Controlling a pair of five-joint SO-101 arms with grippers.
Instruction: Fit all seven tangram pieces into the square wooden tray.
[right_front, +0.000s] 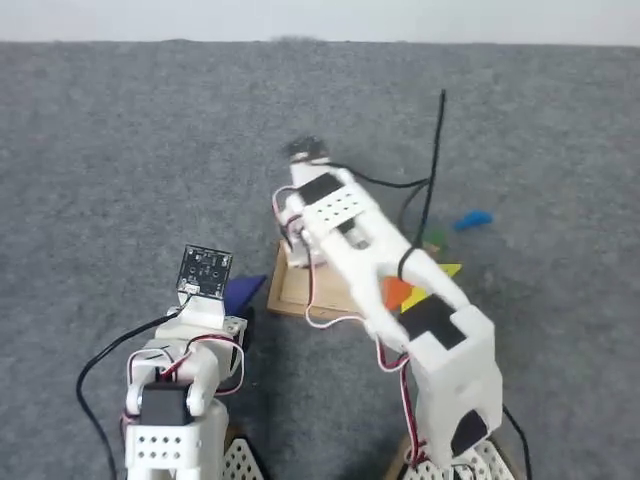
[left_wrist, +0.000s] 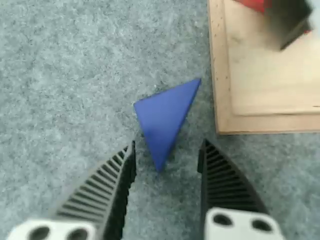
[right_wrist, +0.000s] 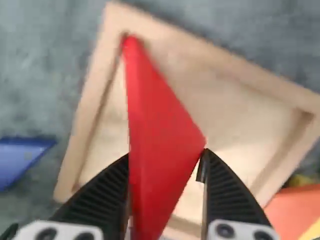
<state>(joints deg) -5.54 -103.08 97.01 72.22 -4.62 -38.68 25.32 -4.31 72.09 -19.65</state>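
From above, the wooden tray (right_front: 283, 292) lies partly under the right arm (right_front: 380, 255), a blue triangle (right_front: 243, 290) just beside it. Left wrist view: the left gripper (left_wrist: 167, 148) gapes wide and empty, its fingers flanking the triangle's tip on the carpet (left_wrist: 60, 75). Right wrist view: the right gripper (right_wrist: 166, 157) pinches a red triangle (right_wrist: 155, 125) over the tray.

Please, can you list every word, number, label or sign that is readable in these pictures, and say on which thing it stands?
None can be read.
The blue triangle, the red triangle and the wooden tray carry no print.
The circuit board on the left arm's wrist: any marks are too small to read.
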